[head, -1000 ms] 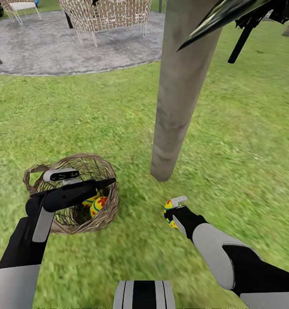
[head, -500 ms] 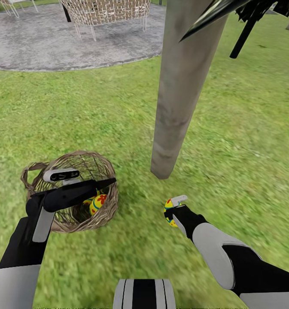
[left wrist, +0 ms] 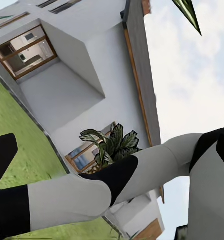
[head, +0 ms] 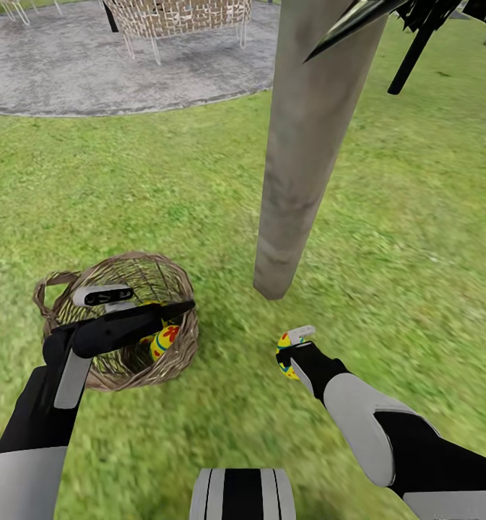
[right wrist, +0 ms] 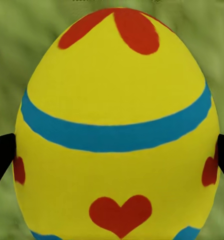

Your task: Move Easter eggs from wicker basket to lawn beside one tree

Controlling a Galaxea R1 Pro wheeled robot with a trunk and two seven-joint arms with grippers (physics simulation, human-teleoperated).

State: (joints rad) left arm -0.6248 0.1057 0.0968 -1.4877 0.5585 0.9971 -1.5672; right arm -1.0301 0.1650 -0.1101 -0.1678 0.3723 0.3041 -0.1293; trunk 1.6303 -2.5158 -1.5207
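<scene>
One Easter egg [head: 285, 355] sits clamped in the right gripper [head: 289, 352], low over the lawn [head: 163, 188] at lower centre of the head view; in the right wrist view the same egg [right wrist: 116, 125] is pinched between dark fingertips [right wrist: 2, 155] at either side, grass behind it. Just above it in the head view rises the trunk of the tree [head: 300, 159], its foot near the held egg. At lower left stands the wicker basket [head: 167, 361], with at least one egg in the basket [head: 164, 341] visible through the opening; whether a second lies beside it cannot be told, the left arm crossing in front. The left gripper [head: 178, 309] hovers over the basket rim; whether its jaws are apart or together cannot be told. Beyond lie the grey patio [head: 91, 65] and a woven bench [head: 178, 18] at upper left. Against the earlier head pictures, arms, basket and egg are almost unmoved; only the camera has tilted slightly. Judgement: the egg is not yet released by the trunk, and basket emptying remains.
</scene>
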